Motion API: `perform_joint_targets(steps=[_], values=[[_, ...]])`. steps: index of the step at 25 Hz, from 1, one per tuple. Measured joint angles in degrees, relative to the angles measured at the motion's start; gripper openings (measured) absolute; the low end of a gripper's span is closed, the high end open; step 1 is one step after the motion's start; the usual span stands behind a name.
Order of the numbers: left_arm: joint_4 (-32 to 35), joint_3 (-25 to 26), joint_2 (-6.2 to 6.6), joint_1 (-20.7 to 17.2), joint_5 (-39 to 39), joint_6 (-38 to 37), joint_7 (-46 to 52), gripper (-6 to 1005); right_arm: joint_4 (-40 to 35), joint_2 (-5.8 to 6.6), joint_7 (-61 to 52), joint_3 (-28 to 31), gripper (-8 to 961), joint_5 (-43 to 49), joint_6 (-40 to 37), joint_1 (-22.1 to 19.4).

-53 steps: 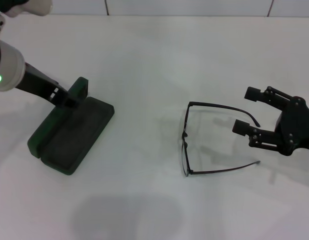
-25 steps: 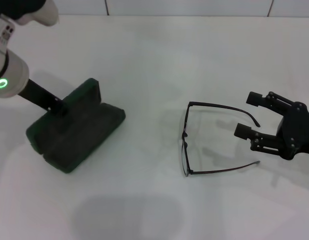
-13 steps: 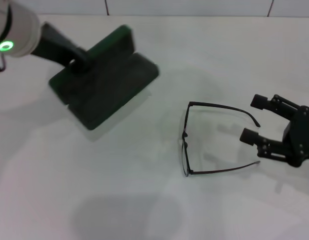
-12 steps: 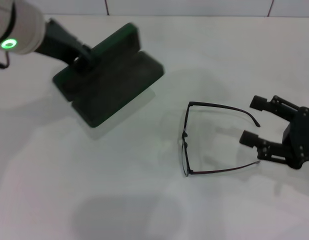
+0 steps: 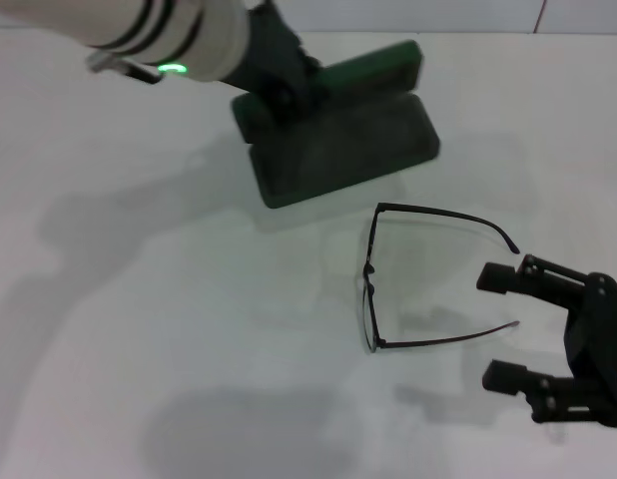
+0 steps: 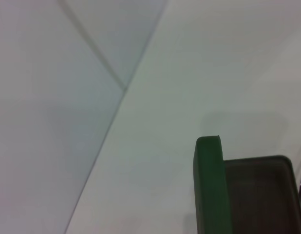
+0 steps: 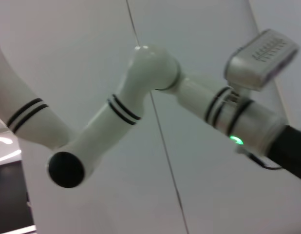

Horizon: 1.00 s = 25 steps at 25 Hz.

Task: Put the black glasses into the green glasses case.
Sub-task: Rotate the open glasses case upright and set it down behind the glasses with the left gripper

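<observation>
Beside glasses [image 5: 388, 289], case [image 5: 343, 150] now.

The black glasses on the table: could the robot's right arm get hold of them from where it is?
Probably yes. The right gripper is open beside the black glasses, next to the temple tips, with nothing between them.

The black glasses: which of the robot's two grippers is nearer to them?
Right. The right gripper hovers open just beyond the black glasses' temple tips; the left gripper holds the green glasses case farther off.
</observation>
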<state>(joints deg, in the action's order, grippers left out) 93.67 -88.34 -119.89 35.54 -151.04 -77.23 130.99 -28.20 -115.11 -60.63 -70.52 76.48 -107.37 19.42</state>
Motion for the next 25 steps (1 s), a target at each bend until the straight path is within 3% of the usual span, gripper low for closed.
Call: perform_joint_targets(steps=[8, 15, 25], values=[[-15.48, -2.78, -0.10, 4.93, 5.70, 13.77, -19.38, 228, 0.03, 0.14, -0.40, 0.47, 870, 0.42, -2.06, -1.88], [-26.07, -3.36, -0.05, 9.48, 5.88, 18.72, -22.38, 237, 1.52, 0.15, -0.45, 0.60, 870, 0.06, -1.86, -2.41], [-29.52, -4.39, -0.11, 9.59, 6.01, 19.89, -22.57, 252, 1.57, 0.19, -0.45, 1.36, 870, -0.02, -0.26, -1.85]])
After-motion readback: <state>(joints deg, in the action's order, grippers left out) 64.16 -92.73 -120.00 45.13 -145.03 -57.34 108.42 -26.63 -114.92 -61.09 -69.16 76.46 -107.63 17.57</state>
